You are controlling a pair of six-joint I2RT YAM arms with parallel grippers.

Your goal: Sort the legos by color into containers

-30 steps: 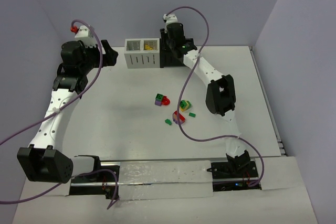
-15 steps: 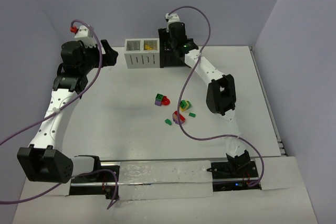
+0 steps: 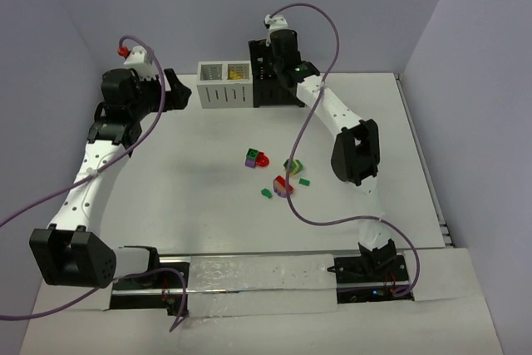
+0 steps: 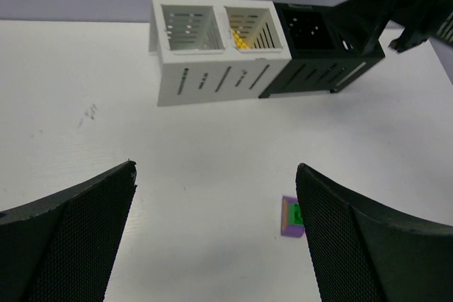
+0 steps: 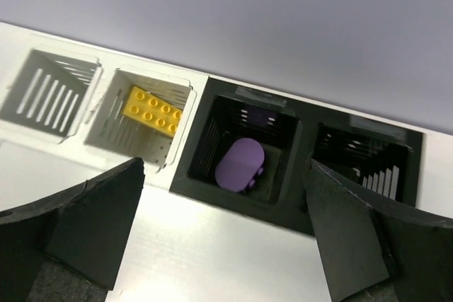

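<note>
Purple lego sits in black bin — only right wrist shows it.

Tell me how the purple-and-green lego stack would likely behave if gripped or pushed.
The purple-and-green stack looks hard moulded plastic, so probably stiff and light. Boxy and flat on the smooth table, it would likely slide, not roll. Being two colours, it might split under a squeeze.

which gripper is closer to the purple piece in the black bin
Right. The right gripper hangs open right above the purple piece in the black bin. The left gripper sits off beyond the white bin, at the row's other end.
</note>
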